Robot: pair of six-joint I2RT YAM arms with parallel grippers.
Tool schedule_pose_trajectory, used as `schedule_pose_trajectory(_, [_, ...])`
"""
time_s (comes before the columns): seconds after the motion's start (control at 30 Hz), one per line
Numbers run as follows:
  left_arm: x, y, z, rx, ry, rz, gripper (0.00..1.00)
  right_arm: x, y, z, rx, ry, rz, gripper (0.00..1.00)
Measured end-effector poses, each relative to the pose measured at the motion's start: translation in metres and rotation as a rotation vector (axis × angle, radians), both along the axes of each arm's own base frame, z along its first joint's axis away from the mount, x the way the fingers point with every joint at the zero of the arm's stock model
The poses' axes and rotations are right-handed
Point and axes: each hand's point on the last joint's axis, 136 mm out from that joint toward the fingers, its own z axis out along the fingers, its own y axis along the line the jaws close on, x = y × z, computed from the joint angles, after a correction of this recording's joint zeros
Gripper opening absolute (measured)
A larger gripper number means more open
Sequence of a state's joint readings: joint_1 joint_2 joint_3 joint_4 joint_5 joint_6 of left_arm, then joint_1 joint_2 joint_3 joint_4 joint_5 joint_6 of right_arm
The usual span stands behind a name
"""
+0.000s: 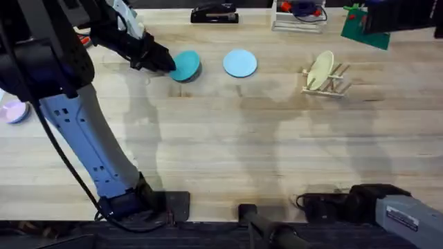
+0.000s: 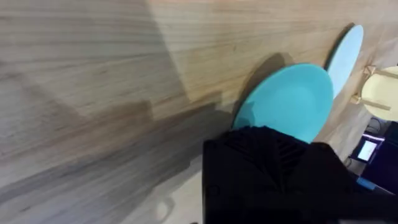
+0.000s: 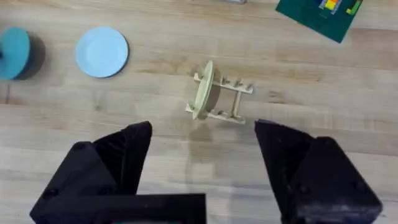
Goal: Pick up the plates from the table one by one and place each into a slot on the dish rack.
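Two small blue plates sit on the pale plank bench [image 1: 228, 145], whose grain runs across the overhead view under soft arm shadows. Along its far edge lie a black stapler [image 1: 214, 14], a white wire holder [image 1: 299, 21] and a green board [image 1: 365, 29]; a pinkish round object [image 1: 14, 111] sits at the left edge.

The teal plate [image 1: 185, 66] is at the far left-centre, and the left pincer [image 1: 166, 62] has reached out to its left rim. The light blue plate [image 1: 240, 62] lies flat just to its right, apart from it. Farther right stands the wooden dish rack [image 1: 331, 81] with a cream plate [image 1: 320, 70] on edge in one slot.

The left wrist view adds what the overhead cannot — the teal plate [image 2: 289, 102] is tilted, its far side raised above a dark shadow on the wood, with the black finger [image 2: 267, 168] covering its near rim (the second finger is hidden, so a closed grip on it cannot be confirmed). Beyond it the light blue plate [image 2: 347, 53] shows as a thin sliver.

The right pincer [image 3: 202, 168] is seen in its own wrist view — jaws spread wide, holding nothing, high above the bench and facing the rack [image 3: 227, 99]. Its arm's base lies at the lower right of the overhead view.
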State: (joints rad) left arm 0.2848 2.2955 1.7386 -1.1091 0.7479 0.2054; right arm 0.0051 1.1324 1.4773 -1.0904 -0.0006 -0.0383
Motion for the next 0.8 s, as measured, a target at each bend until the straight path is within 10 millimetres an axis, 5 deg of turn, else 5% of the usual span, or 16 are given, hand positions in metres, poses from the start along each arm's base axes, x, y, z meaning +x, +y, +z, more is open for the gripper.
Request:
schedule_pose_trajectory(0.37, [0.0, 0.0, 0.0, 0.003, 0.002, 0.002, 0.042, 0.026, 0.032, 0.011, 0.102, -0.075, 0.071, 0.995])
schedule_pose_trajectory(0.8, [0.001, 0.0, 0.0, 0.004, 0.0, 0.002, 0.042, 0.107, 0.145, -0.038, 0.242, -0.03, 0.214, 0.994])
